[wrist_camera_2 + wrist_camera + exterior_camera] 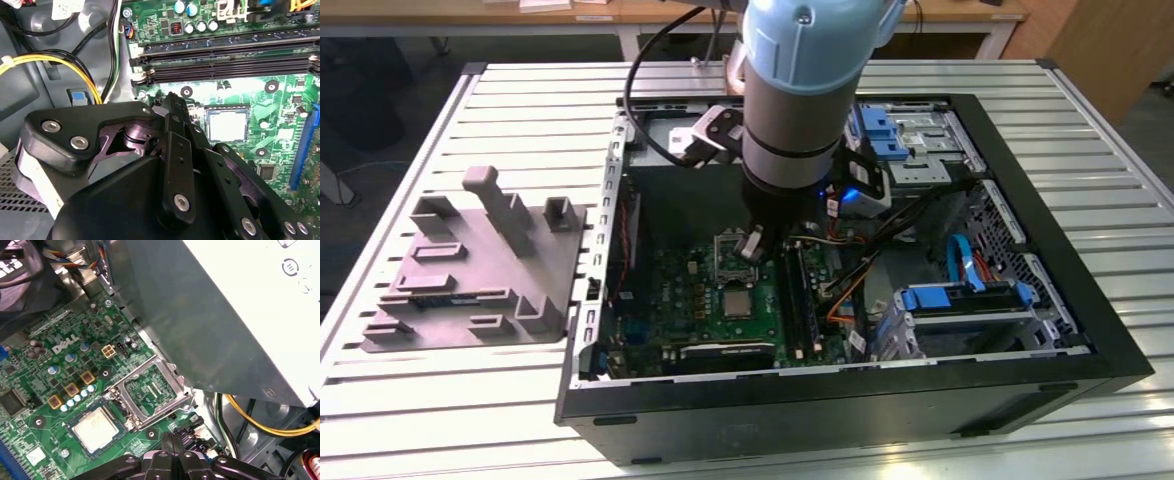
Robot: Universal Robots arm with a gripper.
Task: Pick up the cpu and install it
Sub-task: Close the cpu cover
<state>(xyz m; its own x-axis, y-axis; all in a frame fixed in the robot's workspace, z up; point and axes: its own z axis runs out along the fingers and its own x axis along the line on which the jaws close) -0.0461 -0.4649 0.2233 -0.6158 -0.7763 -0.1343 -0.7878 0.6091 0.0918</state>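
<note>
A: Item one, the cpu [97, 427]. Location?

B: It lies flat in its socket on the green motherboard [45, 390], pale metal top facing up. In the exterior view it sits at about 6 o'clock from my gripper [750, 243], just beside it and lower on the board [734, 300]. It is square, so I find no long axis; its edges run parallel with the socket's edges.

A: Item two, the socket frame?

B: The metal frame [150, 392] is swung open, standing beside the chip and hinged at one edge of the socket. Through it I see bare green board.

A: Item three, gripper condition?

B: My fingertips [172, 440] are pressed together with nothing between them, clenched and empty. In the second wrist view the chip [227, 123] lies past my fingers [172, 107], apart from them.

A: Item four, surroundings?

B: An open black computer case [1067, 300] on a slatted metal table [440, 420]. At 9 o'clock from the case, a grey-purple fixture [467, 270]. Yellow cables [55, 62] run along the case wall, near the black memory slots [225, 52].
</note>
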